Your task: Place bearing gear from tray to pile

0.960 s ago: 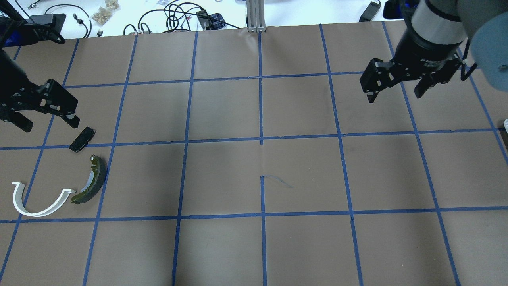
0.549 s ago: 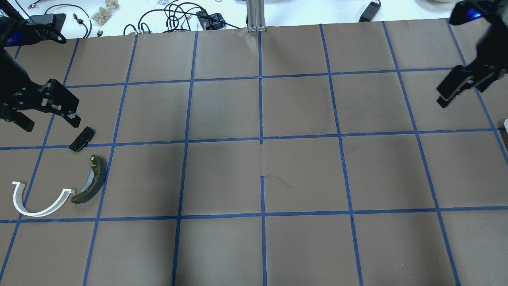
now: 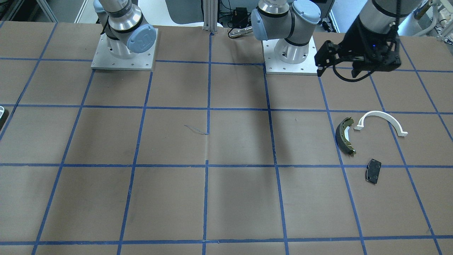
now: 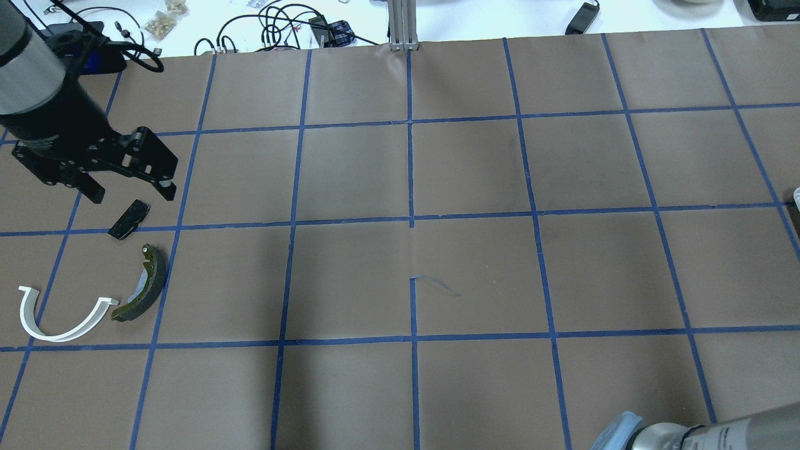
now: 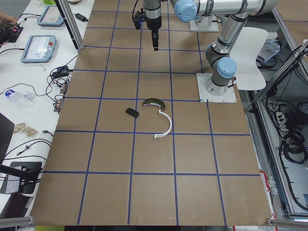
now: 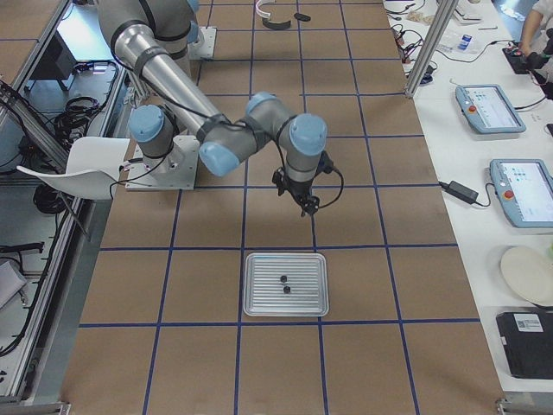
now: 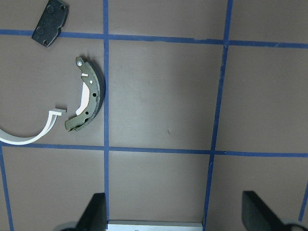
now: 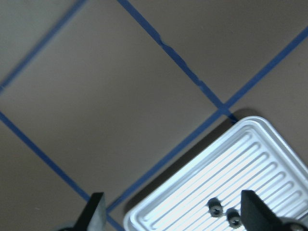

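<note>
The silver ribbed tray (image 6: 302, 307) holds two small black bearing gears (image 6: 284, 284); they also show in the right wrist view (image 8: 224, 212). Only a sliver of the tray (image 4: 797, 197) shows at the overhead view's right edge. My right gripper (image 8: 174, 216) is open and empty, and hovers over the table by the tray's corner (image 8: 192, 202). The pile lies at the left: olive brake shoe (image 4: 142, 284), white half-ring arch (image 4: 59, 315) and black brake pad (image 4: 129, 219). My left gripper (image 4: 131, 195) is open and empty, raised just beyond the pad.
Cables (image 4: 269, 28) and small items lie on the white bench past the table's far edge, and an aluminium post (image 4: 403, 25) stands there. The two arm bases (image 3: 124, 53) (image 3: 290, 56) are bolted on the robot's side. Teach pendants (image 6: 488, 108) lie beside the table.
My right gripper has moved right, out of the overhead view. My left gripper has shifted right, from left of the brake pad to just beyond it.
</note>
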Controlling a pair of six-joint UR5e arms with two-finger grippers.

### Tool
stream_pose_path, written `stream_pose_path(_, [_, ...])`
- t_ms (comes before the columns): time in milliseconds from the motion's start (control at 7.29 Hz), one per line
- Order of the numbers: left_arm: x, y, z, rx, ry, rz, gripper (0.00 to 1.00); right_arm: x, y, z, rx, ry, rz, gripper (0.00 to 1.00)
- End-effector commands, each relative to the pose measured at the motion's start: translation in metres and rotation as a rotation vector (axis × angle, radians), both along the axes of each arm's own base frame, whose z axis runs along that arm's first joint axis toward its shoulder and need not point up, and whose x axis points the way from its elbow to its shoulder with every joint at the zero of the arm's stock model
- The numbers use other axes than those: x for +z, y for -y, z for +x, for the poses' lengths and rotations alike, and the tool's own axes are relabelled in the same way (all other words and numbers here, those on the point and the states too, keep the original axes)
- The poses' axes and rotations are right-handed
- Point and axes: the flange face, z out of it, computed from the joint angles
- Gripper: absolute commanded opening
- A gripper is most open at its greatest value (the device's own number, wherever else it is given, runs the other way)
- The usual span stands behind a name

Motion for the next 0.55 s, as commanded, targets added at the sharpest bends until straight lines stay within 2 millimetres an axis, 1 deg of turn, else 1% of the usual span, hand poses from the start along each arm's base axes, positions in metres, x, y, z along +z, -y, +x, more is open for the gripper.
stream_pose_path(0, [-0.014,-0.010,-0.081,-0.058,-0.066,0.008,1.00,-0.071,-0.010,-0.072,0.208,-0.024,-0.020,1.00])
stream_pose_path(137, [-0.021,-0.025,-0.087,-0.076,-0.054,0.033,1.00,-0.094,-0.033,-0.100,0.155,0.011,-0.008,1.00])
stream_pose_path(274, [-0.042,-0.038,-0.078,-0.084,0.023,0.073,1.00,-0.114,-0.048,-0.122,0.139,0.038,0.007,1.00])
stream_pose_path(412, [-0.063,-0.027,-0.074,-0.064,0.052,0.056,1.00,-0.118,-0.050,-0.133,0.144,0.000,-0.019,1.00])
